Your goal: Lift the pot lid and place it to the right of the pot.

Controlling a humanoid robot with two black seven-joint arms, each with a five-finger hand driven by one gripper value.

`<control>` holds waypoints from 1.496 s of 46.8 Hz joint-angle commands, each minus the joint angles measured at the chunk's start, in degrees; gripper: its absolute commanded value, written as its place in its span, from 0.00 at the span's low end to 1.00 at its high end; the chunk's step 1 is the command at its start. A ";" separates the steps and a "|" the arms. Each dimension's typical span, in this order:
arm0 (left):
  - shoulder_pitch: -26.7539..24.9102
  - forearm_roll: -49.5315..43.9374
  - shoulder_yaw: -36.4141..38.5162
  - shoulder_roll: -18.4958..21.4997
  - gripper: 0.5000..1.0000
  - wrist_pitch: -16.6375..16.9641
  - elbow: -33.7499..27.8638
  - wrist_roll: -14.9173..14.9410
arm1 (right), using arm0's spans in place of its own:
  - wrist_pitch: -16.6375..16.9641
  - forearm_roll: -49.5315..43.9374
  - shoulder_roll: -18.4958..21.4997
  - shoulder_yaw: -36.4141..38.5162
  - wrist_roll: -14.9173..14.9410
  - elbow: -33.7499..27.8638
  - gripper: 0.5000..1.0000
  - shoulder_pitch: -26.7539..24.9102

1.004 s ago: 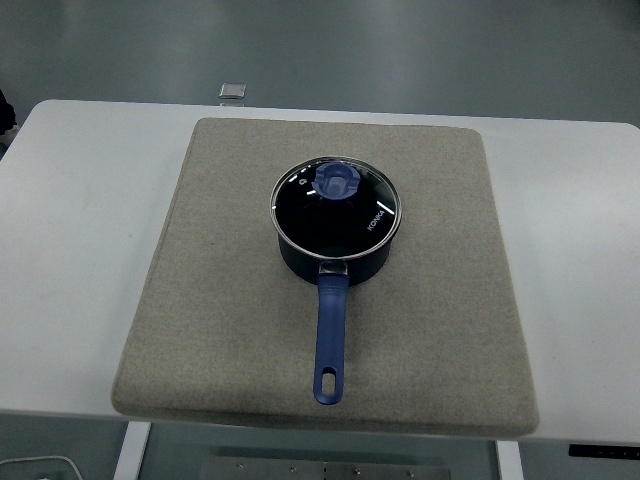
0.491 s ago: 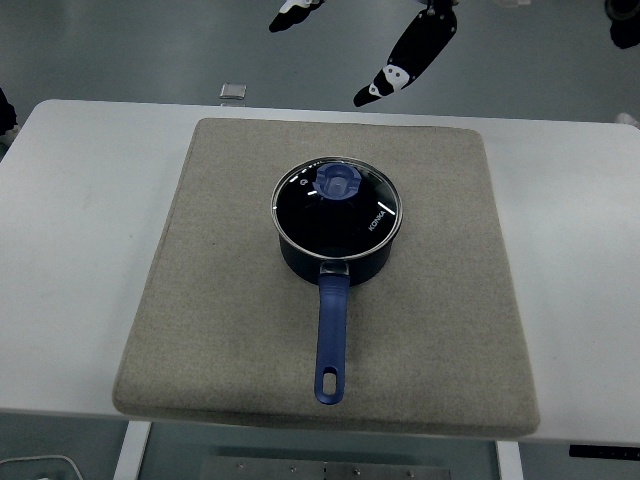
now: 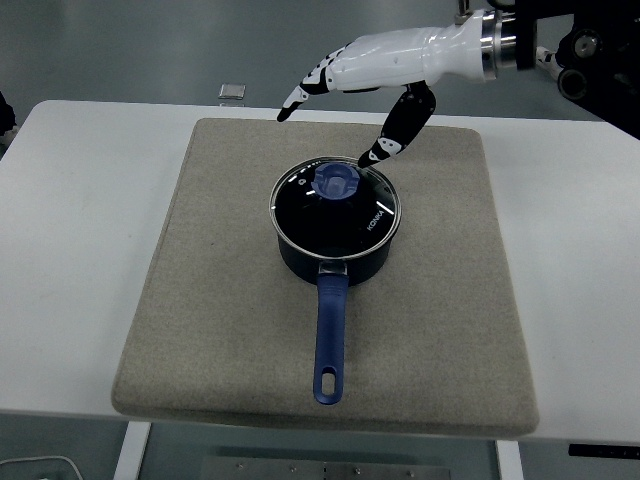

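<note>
A dark blue pot (image 3: 335, 252) stands in the middle of the mat, its long blue handle (image 3: 331, 335) pointing toward the table's near edge. The glass lid (image 3: 336, 205) with a blue knob (image 3: 337, 181) sits closed on the pot. My right hand (image 3: 335, 120), white with black fingertips, reaches in from the upper right. It hovers above and just behind the lid, fingers spread, thumb (image 3: 398, 130) hanging down near the lid's far right rim. It holds nothing. The left arm does not show.
A grey-beige mat (image 3: 440, 300) covers most of the white table (image 3: 70, 250). A small grey square object (image 3: 233, 91) lies at the table's far edge. Bare mat shows to the right of the pot.
My right hand has come into view from the top and dropped toward the lid, from only fingertips at the upper edge to a full hand above the pot. Pot and lid have not moved.
</note>
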 commanded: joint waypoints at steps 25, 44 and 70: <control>0.00 0.00 0.01 0.00 1.00 0.00 0.02 0.00 | -5.23 -3.46 2.28 -3.55 0.00 -0.79 0.79 -2.71; 0.00 0.00 0.01 0.00 1.00 0.00 -0.07 0.00 | -6.99 -3.81 3.42 -4.87 0.00 -2.02 0.79 -2.80; 0.00 0.00 0.01 0.00 1.00 0.00 -0.07 0.00 | -12.00 -4.61 6.32 -7.86 0.00 -4.92 0.79 -3.94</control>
